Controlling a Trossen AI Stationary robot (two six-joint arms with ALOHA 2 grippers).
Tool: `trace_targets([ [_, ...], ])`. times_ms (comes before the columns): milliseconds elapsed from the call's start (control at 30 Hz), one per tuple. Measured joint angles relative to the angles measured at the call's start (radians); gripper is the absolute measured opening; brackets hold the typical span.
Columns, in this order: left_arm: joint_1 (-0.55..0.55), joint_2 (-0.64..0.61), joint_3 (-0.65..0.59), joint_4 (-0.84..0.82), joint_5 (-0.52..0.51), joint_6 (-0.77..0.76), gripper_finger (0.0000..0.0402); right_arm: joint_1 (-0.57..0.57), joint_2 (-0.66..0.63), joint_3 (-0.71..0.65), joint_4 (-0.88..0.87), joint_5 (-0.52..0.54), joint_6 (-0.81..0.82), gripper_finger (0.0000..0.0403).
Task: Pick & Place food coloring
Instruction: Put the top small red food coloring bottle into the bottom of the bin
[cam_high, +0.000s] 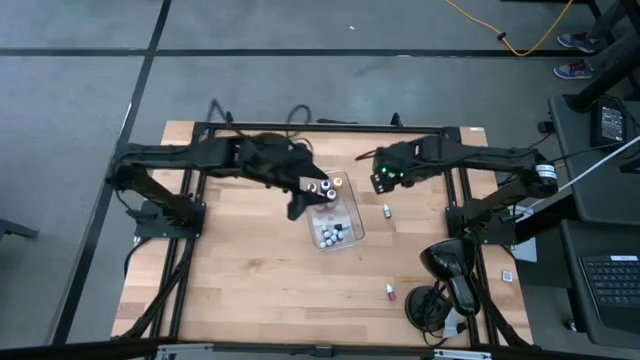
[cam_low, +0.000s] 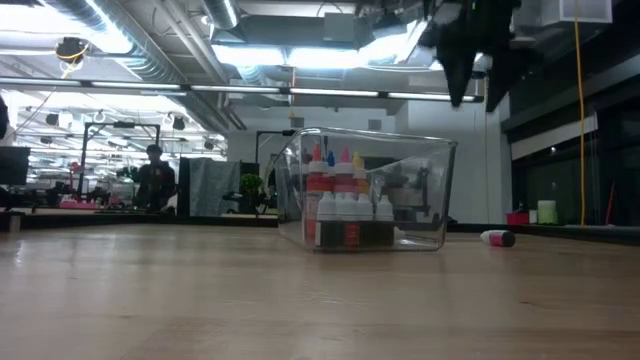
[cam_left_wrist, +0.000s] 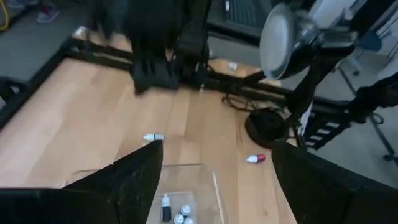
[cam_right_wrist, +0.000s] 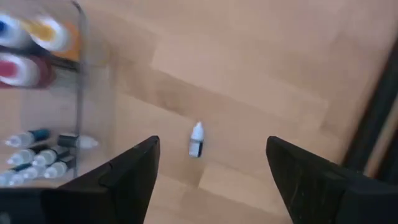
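A clear plastic tray (cam_high: 356, 208) stands mid-table and holds several food coloring bottles, larger ones (cam_high: 325, 186) at its far end and tiny ones (cam_high: 335, 234) at its near end, all but one tiny one upright (cam_low: 345, 205). One tiny bottle (cam_high: 386, 211) lies on its side on the table right of the tray; it also shows in the right wrist view (cam_right_wrist: 196, 140). A red-bodied one (cam_high: 390, 291) lies nearer the front edge. My left gripper (cam_high: 297, 205) hovers open and empty over the tray's left edge. My right gripper (cam_high: 381, 183) hovers open and empty above the loose bottle.
A black lamp-like stand with cables (cam_high: 448, 272) sits at the table's near right corner. Black frame rails (cam_high: 200, 128) border the table. The tray's walls (cam_right_wrist: 81, 74) stand close left of the loose bottle. A person (cam_low: 155, 180) shows far behind the table.
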Motion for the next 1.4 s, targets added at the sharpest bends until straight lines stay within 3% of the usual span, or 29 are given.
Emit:
trace_targets([
  [300,0.0,-0.111,0.0,-0.006,-0.003,0.098,0.0295,0.035,0.005,-0.308,0.374,-0.145,0.119,0.0263],
  [500,0.0,-0.122,0.0,-0.023,0.004,0.138,0.0294,0.036,0.01,-0.425,0.421,-0.204,0.153,0.0249],
  [900,0.0,-0.114,0.0,-0.057,0.004,0.159,0.0294,0.036,0.054,-0.54,0.585,-0.218,0.133,0.0249],
  [1400,0.0,-0.114,0.0,-0.058,0.002,0.158,0.0294,0.027,0.189,-0.549,0.672,-0.225,0.113,0.0248],
])
